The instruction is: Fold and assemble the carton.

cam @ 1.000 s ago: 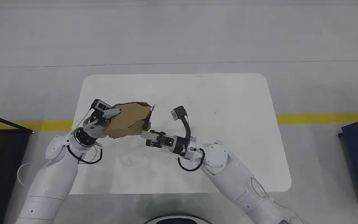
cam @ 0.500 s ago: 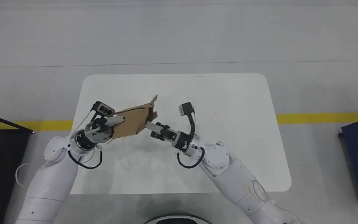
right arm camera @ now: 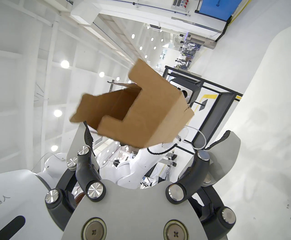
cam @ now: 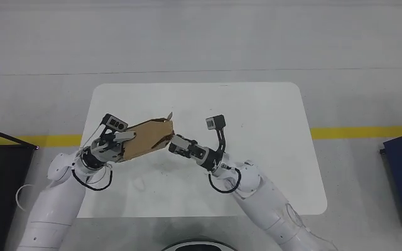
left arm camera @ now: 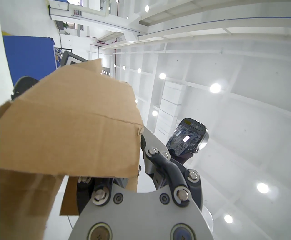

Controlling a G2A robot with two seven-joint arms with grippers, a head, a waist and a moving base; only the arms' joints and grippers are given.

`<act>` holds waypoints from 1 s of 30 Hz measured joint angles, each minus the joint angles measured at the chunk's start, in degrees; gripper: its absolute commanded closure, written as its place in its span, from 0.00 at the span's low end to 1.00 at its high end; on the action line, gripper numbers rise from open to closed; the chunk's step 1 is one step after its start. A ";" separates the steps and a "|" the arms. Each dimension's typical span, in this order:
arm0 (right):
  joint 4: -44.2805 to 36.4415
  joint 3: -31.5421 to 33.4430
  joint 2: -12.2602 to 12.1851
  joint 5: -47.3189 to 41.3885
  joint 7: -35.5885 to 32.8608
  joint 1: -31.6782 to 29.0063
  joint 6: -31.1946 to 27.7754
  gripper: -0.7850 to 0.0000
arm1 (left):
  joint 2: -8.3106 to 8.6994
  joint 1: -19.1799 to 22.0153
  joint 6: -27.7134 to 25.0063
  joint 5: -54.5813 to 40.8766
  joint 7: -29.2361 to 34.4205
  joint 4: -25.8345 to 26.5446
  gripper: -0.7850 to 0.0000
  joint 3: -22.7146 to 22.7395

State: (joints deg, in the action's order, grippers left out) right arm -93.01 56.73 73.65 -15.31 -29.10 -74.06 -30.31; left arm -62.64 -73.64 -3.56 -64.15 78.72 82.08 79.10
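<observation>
Carton [cam: 147, 135]: brown, partly folded, one end open with flaps loose; held above the left part of the table [cam: 270, 125].
Left gripper [cam: 120, 140]: jaws closed on the carton's left end.
Right gripper [cam: 174, 145]: jaws spread open, just beside the carton's open end; contact not determinable.

You are not getting any words or numbers that you can read here. The carton [cam: 147, 137] is showing you plain brown sides. Far back in the room, a blue board [right arm camera: 220, 9] is carrying a few white letters, but they are looking too small for you to make out.
</observation>
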 measured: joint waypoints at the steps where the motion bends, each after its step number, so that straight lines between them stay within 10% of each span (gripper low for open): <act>1: 0.23 0.26 -0.03 -0.50 -0.17 -0.03 -0.30 0.00 | 0.02 -0.04 0.19 -0.15 0.32 0.01 1.00 0.18; 30: 5.31 -4.20 0.83 -2.61 -11.00 5.55 4.27 0.00 | -0.23 2.04 12.10 -0.76 7.64 -1.97 1.00 -2.80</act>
State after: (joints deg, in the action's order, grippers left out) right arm -87.70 52.53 74.48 -17.92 -40.10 -68.52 -26.04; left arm -62.87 -71.60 8.54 -64.91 86.36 80.10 76.30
